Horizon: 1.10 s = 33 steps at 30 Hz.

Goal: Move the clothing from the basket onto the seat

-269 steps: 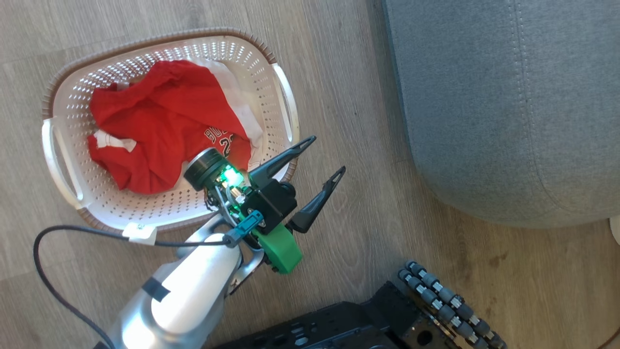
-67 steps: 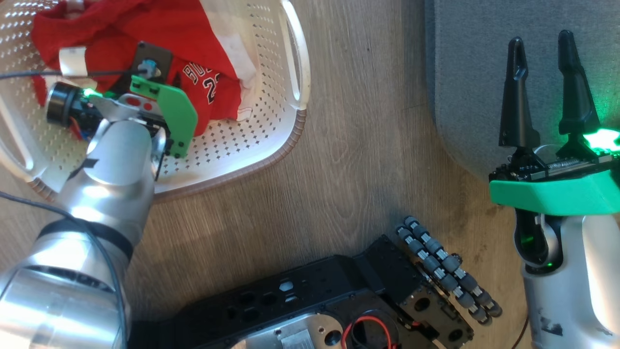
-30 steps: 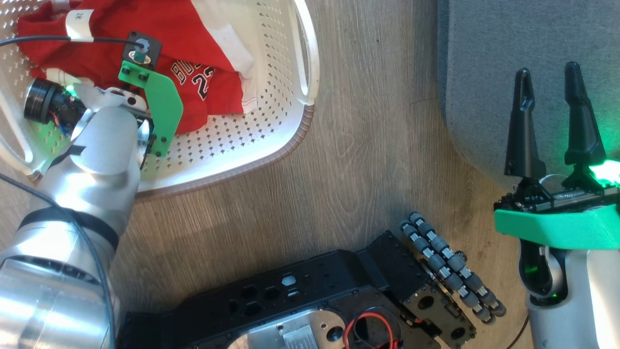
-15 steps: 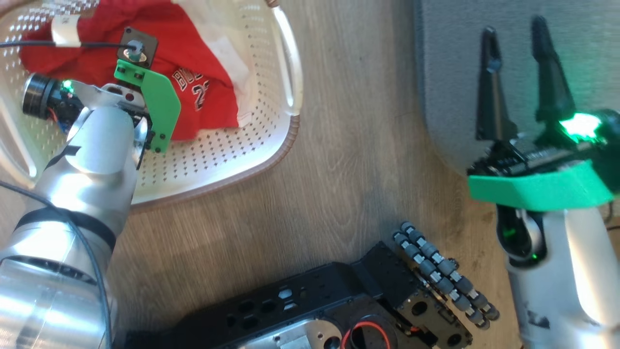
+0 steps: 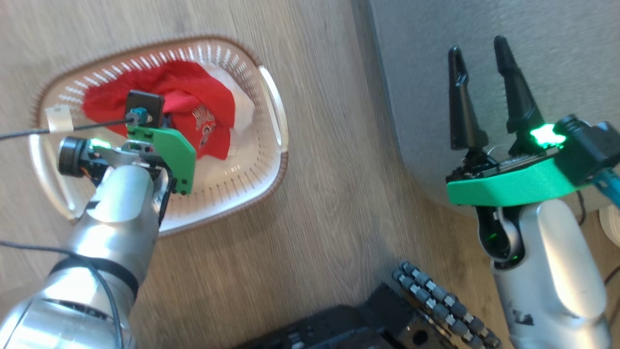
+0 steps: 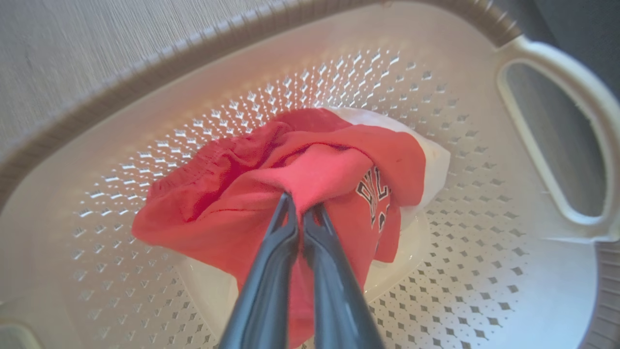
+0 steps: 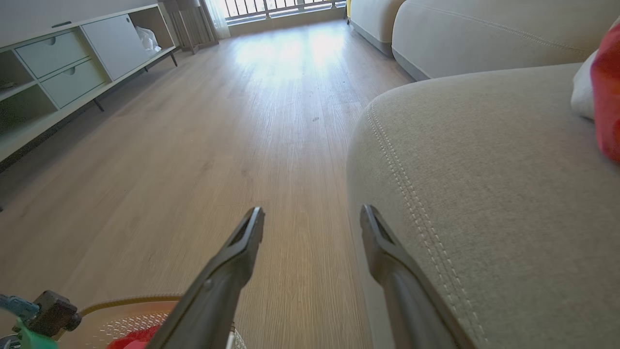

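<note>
Left hand point(image 6: 302, 206) pinched shut on a fold of soft red white-panelled clothing point(image 6: 232, 194) inside the cream perforated plastic basket point(image 6: 339, 63); right hand point(image 5: 476, 44) spread open and empty over the large grey fabric seat point(image 5: 557, 48) at right

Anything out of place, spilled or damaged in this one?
Nothing stands out. The basket sits upright on the floor and looks intact, with the red clothing bunched inside it. The left gripper is shut on a fold of the clothing. The right gripper hangs open by the sofa edge.
</note>
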Available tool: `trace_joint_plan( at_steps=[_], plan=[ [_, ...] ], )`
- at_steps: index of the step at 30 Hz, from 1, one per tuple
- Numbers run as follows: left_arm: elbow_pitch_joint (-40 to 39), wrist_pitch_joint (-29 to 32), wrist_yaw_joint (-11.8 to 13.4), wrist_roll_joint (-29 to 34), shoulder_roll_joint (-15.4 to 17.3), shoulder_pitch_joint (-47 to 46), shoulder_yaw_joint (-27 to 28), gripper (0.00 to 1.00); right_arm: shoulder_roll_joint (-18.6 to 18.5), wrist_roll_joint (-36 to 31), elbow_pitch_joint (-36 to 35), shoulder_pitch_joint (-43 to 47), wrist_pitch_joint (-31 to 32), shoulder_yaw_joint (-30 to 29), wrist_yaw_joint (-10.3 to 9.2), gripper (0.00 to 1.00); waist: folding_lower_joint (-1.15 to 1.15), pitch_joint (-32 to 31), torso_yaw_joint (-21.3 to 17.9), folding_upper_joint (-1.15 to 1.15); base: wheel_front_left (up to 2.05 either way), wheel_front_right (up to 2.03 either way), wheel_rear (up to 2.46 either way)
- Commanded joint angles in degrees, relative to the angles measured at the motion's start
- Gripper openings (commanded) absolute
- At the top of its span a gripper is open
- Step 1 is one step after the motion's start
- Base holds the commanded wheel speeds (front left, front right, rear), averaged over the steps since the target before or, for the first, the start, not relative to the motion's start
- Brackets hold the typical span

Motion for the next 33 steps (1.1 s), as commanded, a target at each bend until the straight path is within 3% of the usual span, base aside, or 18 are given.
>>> trace_joint_plan(
  at_steps=[1,7,24,33],
  plan=[
    [-1.84,-0.91,-0.18,-0.51,0.63,1.14,1.49,0.00,-0.16,-1.18,-0.76,2.77,0.04,1.25,0.00,1.00,0.00,-6.19,1.40,0.00,0.00,0.00,0.00],
    [-14.83,-1.08,0.66,-0.72,0.82,8.01,5.47,0.00,-0.16,-2.18,1.58,3.90,0.04,1.00,0.00,1.00,0.00,-13.69,3.52,0.00,0.00,0.00,0.00],
    [-43.89,-1.10,-2.10,5.51,-2.10,25.55,18.77,0.00,-0.16,-2.44,5.40,8.80,0.04,-1.61,0.00,1.00,0.00,-27.93,8.32,0.00,0.00,0.00,0.00],
    [-57.76,-1.10,-3.29,5.63,-2.50,32.45,20.65,0.00,-0.16,-2.15,6.26,11.81,0.04,-2.57,0.00,1.00,0.00,-34.74,10.46,0.00,0.00,0.00,0.00]
  ],
)
